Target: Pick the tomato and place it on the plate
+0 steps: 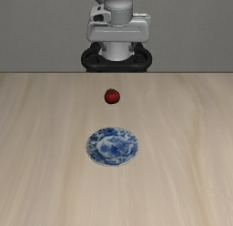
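The robot arm (118,27) is cut off by the top of the exterior view, so I see only its lower white and grey bulk above a black ring base (91,58) at the far edge of the counter (41,179). A broad pale block sits across its front, with darker shadow beneath it. The parts there overlap and blur into one another, and I cannot tell whether the pincer is spread or pressed together.

The tomato (112,97) is a small red ball with a darker patch on top that is too small to make out. It rests alone on the counter, well apart from the arm's base and nearer the robot than the plate (92,148). The plate lies flat, round, blue and white with a busy pattern I cannot read. The two are apart, with bare wood between them.

The counter is pale wood with a fine grain running across it, and it runs off both sides and the bottom of the view. Behind it stands a plain grey wall (36,29).
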### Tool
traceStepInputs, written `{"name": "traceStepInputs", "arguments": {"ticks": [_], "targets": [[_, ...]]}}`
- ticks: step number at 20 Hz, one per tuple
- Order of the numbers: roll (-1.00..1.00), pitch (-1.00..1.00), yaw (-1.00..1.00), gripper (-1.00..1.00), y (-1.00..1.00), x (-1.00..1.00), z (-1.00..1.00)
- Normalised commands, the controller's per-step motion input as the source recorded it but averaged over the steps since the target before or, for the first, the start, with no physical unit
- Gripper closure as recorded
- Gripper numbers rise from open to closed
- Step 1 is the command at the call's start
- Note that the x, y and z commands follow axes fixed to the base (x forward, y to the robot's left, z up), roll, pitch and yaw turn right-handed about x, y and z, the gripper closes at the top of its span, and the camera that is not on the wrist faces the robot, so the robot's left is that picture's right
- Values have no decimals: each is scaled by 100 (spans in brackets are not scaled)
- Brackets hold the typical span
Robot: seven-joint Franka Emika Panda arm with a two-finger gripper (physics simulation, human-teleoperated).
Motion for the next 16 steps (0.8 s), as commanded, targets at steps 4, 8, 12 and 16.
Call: {"name": "traceStepInputs", "arguments": {"ticks": [4, 8, 12, 16], "targets": [[0, 0, 0, -100, -25, -75, 0], [0, 0, 0, -100, 0, 0, -100], [0, 0, 0, -100, 0, 0, -100], [0, 0, 0, -100, 0, 0, -100]]}}
